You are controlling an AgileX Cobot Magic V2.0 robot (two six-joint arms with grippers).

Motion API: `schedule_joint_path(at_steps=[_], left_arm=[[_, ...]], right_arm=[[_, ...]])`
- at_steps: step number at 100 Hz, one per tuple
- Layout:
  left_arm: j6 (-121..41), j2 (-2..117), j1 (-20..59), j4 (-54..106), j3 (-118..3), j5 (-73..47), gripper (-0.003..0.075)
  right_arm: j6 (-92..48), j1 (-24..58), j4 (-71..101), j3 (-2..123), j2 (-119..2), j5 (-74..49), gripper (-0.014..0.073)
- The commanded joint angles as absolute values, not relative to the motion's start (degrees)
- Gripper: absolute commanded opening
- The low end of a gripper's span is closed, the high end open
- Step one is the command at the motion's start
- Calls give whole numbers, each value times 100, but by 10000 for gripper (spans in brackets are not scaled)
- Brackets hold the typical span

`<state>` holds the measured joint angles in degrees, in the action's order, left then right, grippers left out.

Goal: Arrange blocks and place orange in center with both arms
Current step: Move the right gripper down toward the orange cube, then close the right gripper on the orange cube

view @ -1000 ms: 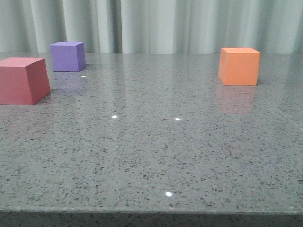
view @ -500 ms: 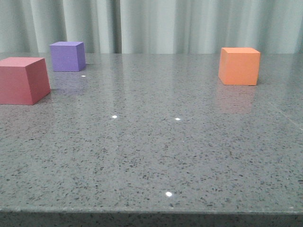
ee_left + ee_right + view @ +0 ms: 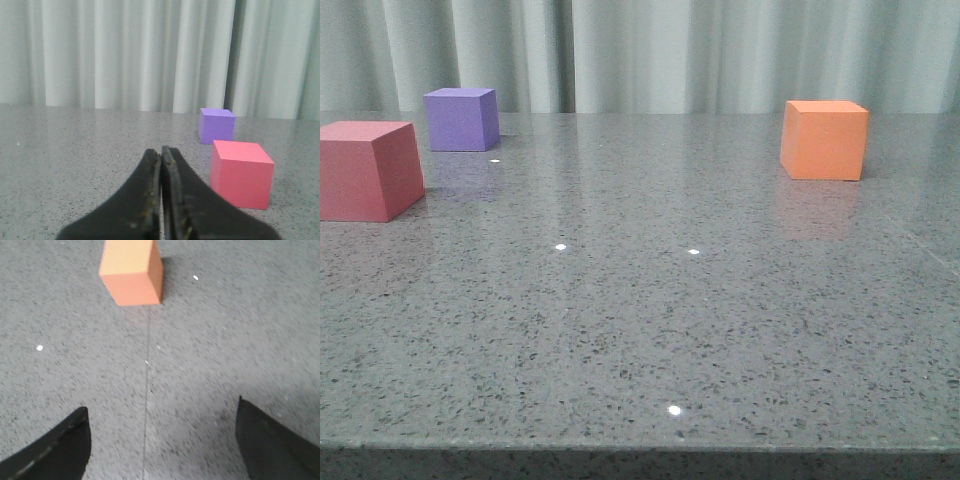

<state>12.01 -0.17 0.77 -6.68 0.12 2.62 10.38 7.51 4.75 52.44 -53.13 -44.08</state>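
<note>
In the front view the orange cube (image 3: 825, 139) stands at the far right of the grey table, the purple cube (image 3: 461, 119) at the far left, and the pinkish-red cube (image 3: 367, 170) nearer at the left edge. No gripper shows in that view. In the left wrist view my left gripper (image 3: 161, 151) is shut and empty, low over the table, with the pinkish-red cube (image 3: 241, 173) just beyond and beside it and the purple cube (image 3: 216, 126) farther back. In the right wrist view my right gripper (image 3: 161, 415) is wide open above the table, with the orange cube (image 3: 132, 272) well ahead of it.
The speckled grey table (image 3: 650, 300) has a thin seam line (image 3: 146, 390) running under the right gripper toward the orange cube. A pale pleated curtain (image 3: 650, 50) hangs behind the table's far edge. The table's front edge (image 3: 640, 447) is close to the camera.
The cubes have not moved on the table. The front view has shifted by a pixel or two only.
</note>
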Motion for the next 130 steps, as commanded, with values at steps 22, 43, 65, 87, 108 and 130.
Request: schedule_joint_path(at_steps=[22,43,65,87,108,130], left_arm=[[1193,-211,67,-627,256,726,-20],[1193,-211,67,-627,256,726,-20],[1193,-211,67,-627,256,726,-20],[1193,-211,67,-627,256,726,-20],[1193,-211,67,-627,256,726,-20],[1193,-211,67,-627,256,726,-20]], right_arm=[[969,1174,495,6655,-6934,-3823,591],[969,1174,165,7840,-8235,-3965,591],[969,1174,72,8884,-9318,-4264,591],[969,1174,-49,9357,-9998,-4294,591],[992,1174,-62,9379,-10342,-4402,591],[1029,1174,-62,9379,-10482,-4578,541]])
